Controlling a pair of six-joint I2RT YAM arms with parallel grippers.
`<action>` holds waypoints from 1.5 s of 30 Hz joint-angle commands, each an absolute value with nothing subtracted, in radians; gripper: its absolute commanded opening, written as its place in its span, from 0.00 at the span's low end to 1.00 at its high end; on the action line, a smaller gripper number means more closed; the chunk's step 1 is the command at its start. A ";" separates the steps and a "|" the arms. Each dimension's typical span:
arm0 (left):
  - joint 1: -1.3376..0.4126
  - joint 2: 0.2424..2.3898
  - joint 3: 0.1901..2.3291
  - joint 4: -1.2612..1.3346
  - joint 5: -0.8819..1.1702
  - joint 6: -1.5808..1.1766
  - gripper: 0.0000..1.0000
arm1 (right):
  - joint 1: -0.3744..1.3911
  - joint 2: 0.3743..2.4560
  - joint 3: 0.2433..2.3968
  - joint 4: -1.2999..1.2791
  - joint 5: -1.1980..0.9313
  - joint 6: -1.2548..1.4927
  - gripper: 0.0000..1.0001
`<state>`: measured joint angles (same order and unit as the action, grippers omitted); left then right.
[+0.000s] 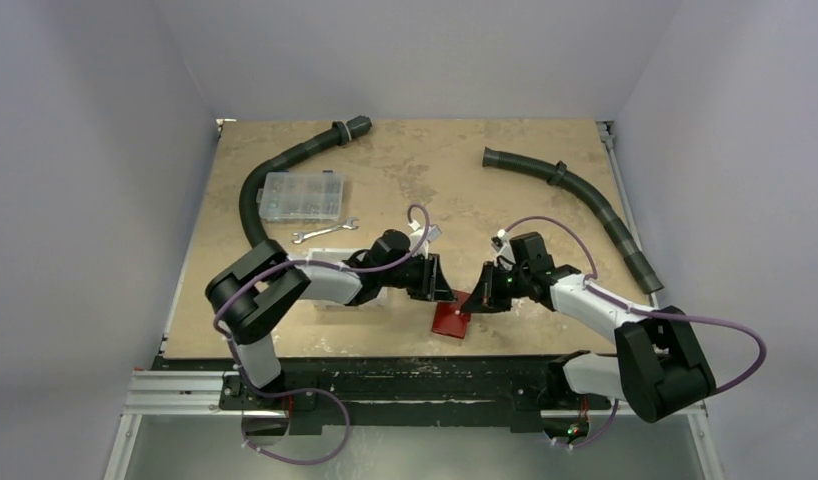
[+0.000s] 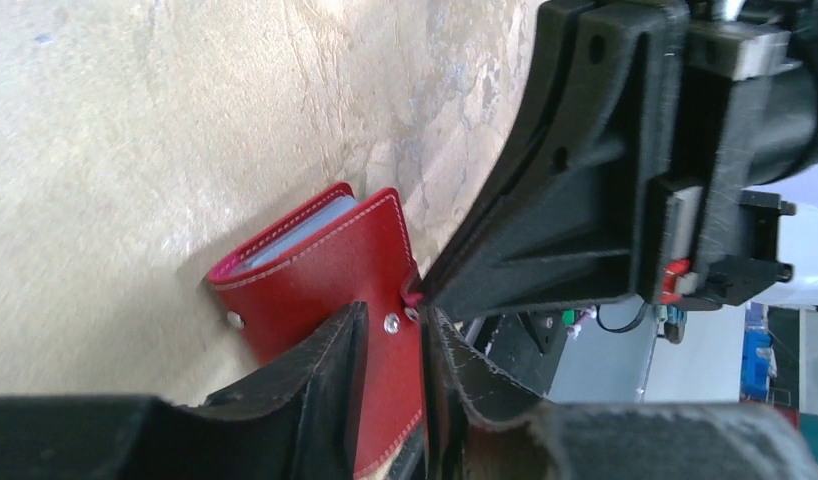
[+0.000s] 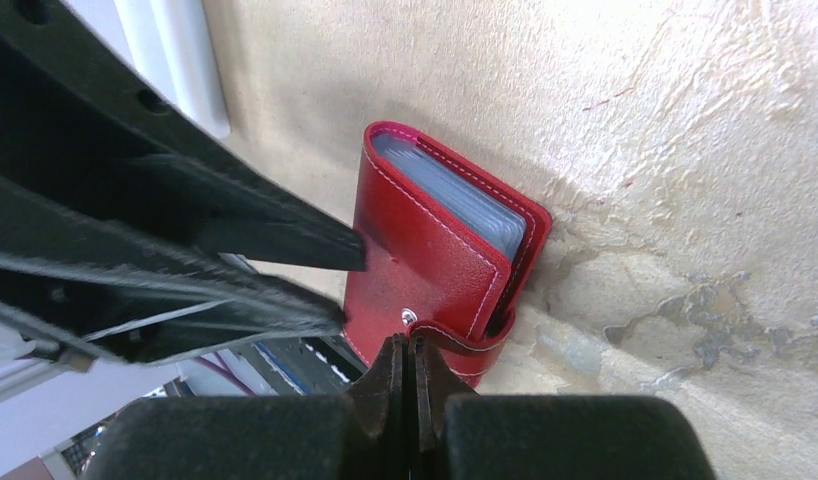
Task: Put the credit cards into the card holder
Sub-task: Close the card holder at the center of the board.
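The red card holder [image 1: 451,321] lies cover up near the table's front edge, between my two grippers. It also shows in the left wrist view [image 2: 315,275] and in the right wrist view [image 3: 425,260]. Greyish-blue card edges or sleeves [image 3: 455,200] show inside it; I cannot tell which. No loose credit cards are in view. My left gripper [image 1: 442,289] [image 2: 395,318] is slightly open at the holder's cover next to a snap stud. My right gripper [image 1: 473,300] [image 3: 410,345] is shut on the holder's snap tab [image 3: 465,345].
A white bin [image 3: 175,60] sits under the left arm. A clear compartment box [image 1: 302,196] and a wrench [image 1: 325,232] lie at the back left. Black hoses lie at the left [image 1: 285,160] and right [image 1: 585,195].
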<state>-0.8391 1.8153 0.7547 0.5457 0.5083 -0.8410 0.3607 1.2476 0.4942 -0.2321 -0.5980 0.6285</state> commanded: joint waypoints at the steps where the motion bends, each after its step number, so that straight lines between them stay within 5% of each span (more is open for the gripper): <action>1: -0.828 1.660 0.779 0.352 0.462 -0.735 0.32 | 0.365 1.261 0.508 -0.177 -0.594 0.629 0.00; 7: -0.831 1.590 0.752 0.239 0.428 -0.678 0.33 | 0.364 1.268 0.514 -0.169 -0.613 0.619 0.00; 19: -0.891 1.770 0.732 0.336 0.441 -0.696 0.07 | 0.364 1.302 0.521 -0.120 -0.694 0.566 0.00; 45: -0.894 1.824 0.715 0.416 0.434 -0.726 0.01 | 0.419 1.456 0.646 -0.244 -0.681 0.475 0.00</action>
